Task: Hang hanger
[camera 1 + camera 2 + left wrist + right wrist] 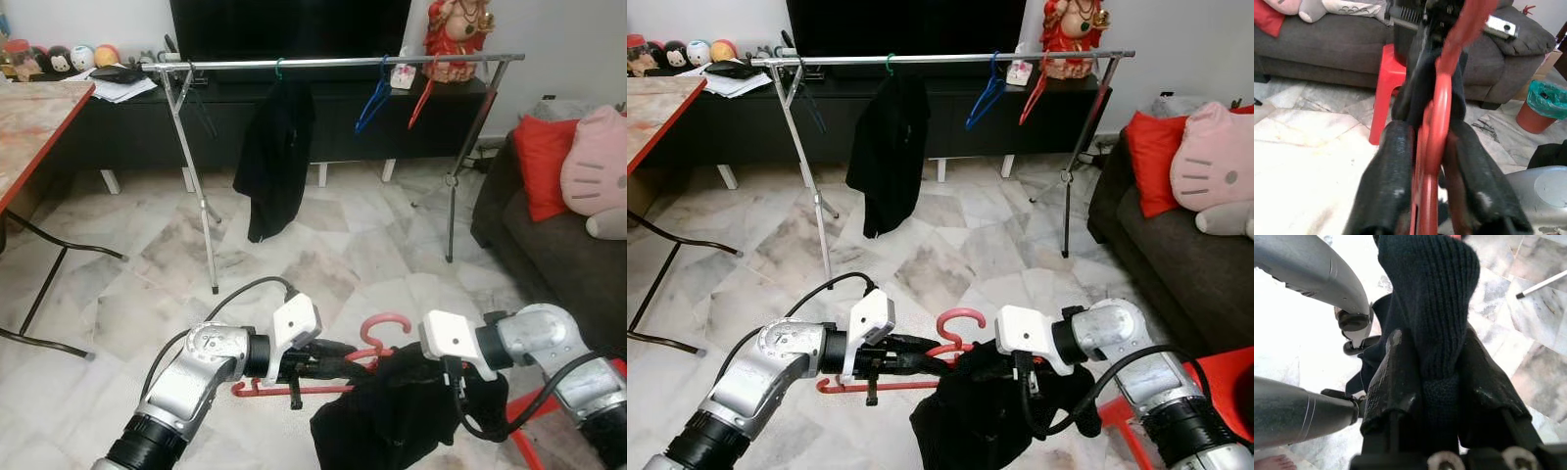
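A red plastic hanger (386,324) is held low over the marble floor, its hook pointing up. My left gripper (1432,134) is shut on its neck, fingers (1393,161) on either side of the red bar. A black knit garment (392,416) hangs from the hanger's right side. My right gripper (1435,350) is shut on a fold of that knit. Beyond stands a metal clothes rack (343,63) carrying a black garment on a green hanger (278,147), a blue hanger (374,102) and a red hanger (422,98).
A marble-topped table (39,113) with thin black legs stands at the left. On the right are a dark sofa (549,250) with a red cushion (542,162) and a pink plush (598,166). A red stool (1227,384) stands near my right arm. A dark TV console (127,132) is behind the rack.
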Controlling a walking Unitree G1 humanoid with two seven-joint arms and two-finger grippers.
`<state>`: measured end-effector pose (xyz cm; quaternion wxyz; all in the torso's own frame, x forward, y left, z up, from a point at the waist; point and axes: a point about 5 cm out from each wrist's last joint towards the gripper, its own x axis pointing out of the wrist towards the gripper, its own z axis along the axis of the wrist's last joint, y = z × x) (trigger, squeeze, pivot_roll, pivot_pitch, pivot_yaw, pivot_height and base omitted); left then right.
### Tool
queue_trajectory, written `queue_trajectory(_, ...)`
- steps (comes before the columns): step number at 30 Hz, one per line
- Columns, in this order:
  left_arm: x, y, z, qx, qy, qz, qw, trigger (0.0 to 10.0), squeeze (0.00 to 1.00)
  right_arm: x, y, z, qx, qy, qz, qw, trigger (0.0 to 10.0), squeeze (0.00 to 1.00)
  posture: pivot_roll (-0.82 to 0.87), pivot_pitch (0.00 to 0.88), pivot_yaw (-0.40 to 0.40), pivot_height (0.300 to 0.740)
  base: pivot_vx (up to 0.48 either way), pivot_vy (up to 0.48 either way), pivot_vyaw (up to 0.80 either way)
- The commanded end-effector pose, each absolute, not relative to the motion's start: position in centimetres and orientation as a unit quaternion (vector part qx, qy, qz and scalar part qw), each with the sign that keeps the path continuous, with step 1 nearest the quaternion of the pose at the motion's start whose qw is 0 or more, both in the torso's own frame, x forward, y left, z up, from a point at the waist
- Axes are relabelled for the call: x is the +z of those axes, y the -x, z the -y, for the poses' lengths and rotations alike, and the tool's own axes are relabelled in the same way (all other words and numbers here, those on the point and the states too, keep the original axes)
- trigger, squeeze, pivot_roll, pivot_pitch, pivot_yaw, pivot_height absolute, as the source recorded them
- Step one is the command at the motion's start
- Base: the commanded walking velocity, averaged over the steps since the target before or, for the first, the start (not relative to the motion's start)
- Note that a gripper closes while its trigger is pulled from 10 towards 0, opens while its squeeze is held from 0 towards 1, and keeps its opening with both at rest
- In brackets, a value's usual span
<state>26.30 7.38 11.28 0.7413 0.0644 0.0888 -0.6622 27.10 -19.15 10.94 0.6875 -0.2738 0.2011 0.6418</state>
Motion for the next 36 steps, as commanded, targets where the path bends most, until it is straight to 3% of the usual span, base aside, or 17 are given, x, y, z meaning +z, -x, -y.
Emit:
queue_trajectory(1, 12.0, -26.8, -7.3, -0.660, -0.071, -0.079, 0.744, 10.0, 1.00, 10.7, -26.9, 19.0, 0.647, 0.284, -0.202, 0.679, 0.0, 0.00, -0.09, 0.000, -0.063, 0.740, 0.000, 0.000, 0.00)
queue_trajectory(14, 11.8, -26.5, -8.6, -0.672, -0.091, -0.099, 0.728, 10.0, 1.00, 9.5, -26.8, 20.3, 0.623, 0.281, -0.230, 0.693, 0.0, 0.00, -0.08, 0.000, -0.060, 0.740, 0.000, 0.000, 0.00)
queue_trajectory(19, 12.2, -27.5, -10.0, -0.644, -0.106, -0.092, 0.752, 10.0, 1.00, 8.9, -26.7, 21.1, 0.601, 0.281, -0.242, 0.708, 0.0, 0.00, -0.08, 0.000, -0.059, 0.740, 0.000, 0.000, 0.00)
queue_trajectory(21, 12.4, -27.8, -10.7, -0.632, -0.109, -0.091, 0.762, 10.0, 1.00, 8.6, -26.8, 21.4, 0.588, 0.277, -0.245, 0.720, 0.0, 0.00, -0.08, 0.000, -0.060, 0.740, 0.000, 0.000, 0.00)
queue_trajectory(23, 13.0, -28.6, -12.1, -0.595, -0.108, -0.082, 0.793, 10.0, 1.00, 7.9, -27.6, 22.4, 0.525, 0.280, -0.244, 0.766, 0.0, 0.00, -0.08, 0.000, -0.062, 0.740, 0.000, 0.000, 0.00)
queue_trajectory(25, 13.1, -28.7, -12.3, -0.585, -0.107, -0.078, 0.800, 10.0, 1.00, 7.8, -27.7, 22.6, 0.513, 0.278, -0.244, 0.775, 0.0, 0.00, -0.08, 0.000, -0.062, 0.740, 0.000, 0.000, 0.00)
queue_trajectory(30, 13.6, -29.1, -13.1, -0.537, -0.091, -0.049, 0.837, 10.0, 1.00, 7.6, -28.9, 24.2, 0.402, 0.263, -0.242, 0.843, 0.0, 0.00, -0.08, 0.000, -0.060, 0.740, 0.000, 0.000, 0.00)
queue_trajectory(31, 13.5, -29.2, -13.1, -0.522, -0.083, -0.045, 0.848, 10.0, 0.44, 7.8, -29.2, 24.0, 0.385, 0.254, -0.227, 0.858, 0.0, 0.00, -0.07, 0.000, -0.060, 0.740, 0.000, 0.000, 0.00)
queue_trajectory(32, 13.3, -29.3, -12.9, -0.505, -0.078, -0.037, 0.859, 10.0, 0.00, 8.0, -29.5, 23.6, 0.367, 0.236, -0.214, 0.874, 0.0, 0.00, -0.07, 0.000, -0.060, 0.740, 0.000, 0.000, 0.00)
queue_trajectory(36, 12.4, -29.6, -12.4, -0.452, -0.057, -0.028, 0.890, 10.0, 0.00, 8.5, -30.6, 22.4, 0.319, 0.222, -0.181, 0.904, 0.0, 0.00, -0.07, 0.005, -0.050, 0.740, 0.000, 0.000, 0.00)
